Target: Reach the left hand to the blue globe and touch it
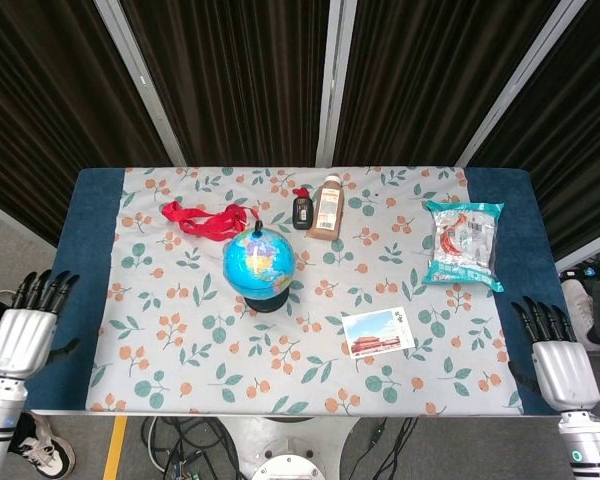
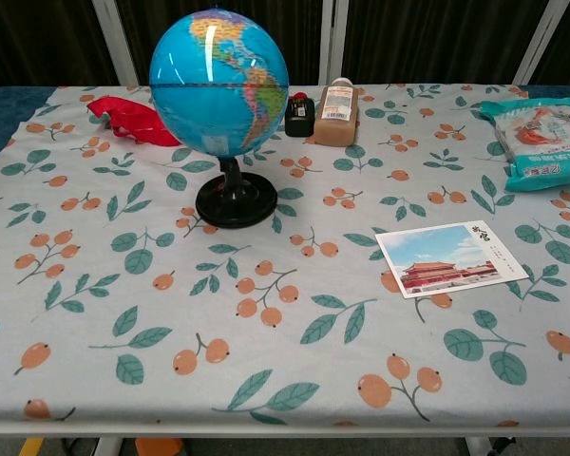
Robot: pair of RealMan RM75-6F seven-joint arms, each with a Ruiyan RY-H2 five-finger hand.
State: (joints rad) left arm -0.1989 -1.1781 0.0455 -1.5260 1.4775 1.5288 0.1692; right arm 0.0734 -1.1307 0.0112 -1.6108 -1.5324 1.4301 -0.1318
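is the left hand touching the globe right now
Apart. The head view shows the left hand off the table's left edge, far from the globe.

globe (image 1: 259, 267) ctr, postcard (image 1: 377, 332) front-right

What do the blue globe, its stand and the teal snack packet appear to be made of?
The blue globe looks like glossy hard plastic: bright light streaks reflect off its surface. Its stand seems to be shiny black plastic, with highlights on the round base. The teal snack packet looks like thin plastic film: it is wrinkled, glossy, and sealed along the edges.
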